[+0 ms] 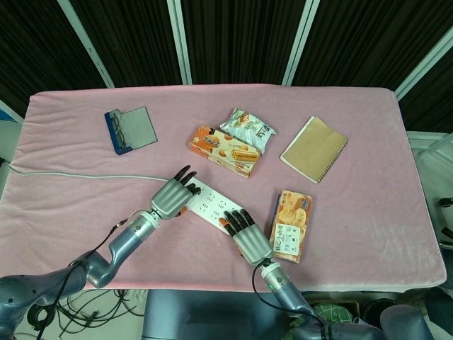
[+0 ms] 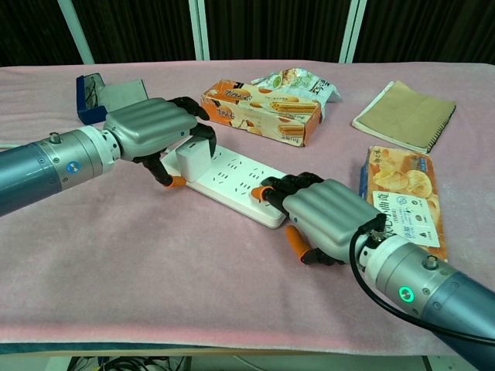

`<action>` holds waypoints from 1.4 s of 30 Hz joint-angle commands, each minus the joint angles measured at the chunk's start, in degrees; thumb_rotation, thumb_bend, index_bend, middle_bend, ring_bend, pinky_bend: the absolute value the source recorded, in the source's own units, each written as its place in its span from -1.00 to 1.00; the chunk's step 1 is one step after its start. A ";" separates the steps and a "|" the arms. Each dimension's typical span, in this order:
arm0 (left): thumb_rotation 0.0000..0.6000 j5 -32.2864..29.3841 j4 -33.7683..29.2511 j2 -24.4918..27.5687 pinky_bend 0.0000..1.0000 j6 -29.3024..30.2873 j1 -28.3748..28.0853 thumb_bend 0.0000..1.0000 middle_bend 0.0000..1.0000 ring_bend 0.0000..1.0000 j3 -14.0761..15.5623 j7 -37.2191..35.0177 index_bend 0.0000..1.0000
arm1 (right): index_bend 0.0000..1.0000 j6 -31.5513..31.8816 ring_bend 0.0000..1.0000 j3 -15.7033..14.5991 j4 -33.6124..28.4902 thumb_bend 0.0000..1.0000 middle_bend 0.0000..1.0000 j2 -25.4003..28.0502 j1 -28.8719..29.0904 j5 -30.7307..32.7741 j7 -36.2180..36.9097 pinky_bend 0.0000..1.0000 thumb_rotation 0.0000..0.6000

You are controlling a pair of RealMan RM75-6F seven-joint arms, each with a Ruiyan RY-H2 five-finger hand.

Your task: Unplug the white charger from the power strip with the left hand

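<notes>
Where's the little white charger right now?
In the chest view the white charger sits plugged into the left end of the power strip, under the left hand whose fingers wrap it.

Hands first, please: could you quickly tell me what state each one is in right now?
Left hand: grips the white charger, plugged into the white power strip.
Right hand: holds nothing, fingertips resting on the strip's near end.
</notes>
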 commanded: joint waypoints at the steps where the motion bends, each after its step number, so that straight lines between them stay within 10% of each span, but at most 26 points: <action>1: 1.00 0.19 0.10 -0.09 -0.89 0.32 -0.08 -0.51 -0.17 -0.80 -0.09 -0.12 -0.27 | -0.70 0.03 -0.76 -0.01 -0.07 0.42 -0.72 0.02 -0.02 0.03 0.02 -0.77 1.00; 42: 1.00 -4.80 -7.42 4.48 -0.89 -7.83 -2.68 0.25 0.20 -0.67 -2.06 3.36 0.21 | -0.70 -0.27 -0.76 -0.37 -1.39 0.42 -0.72 0.91 0.33 0.92 -1.82 -0.77 1.00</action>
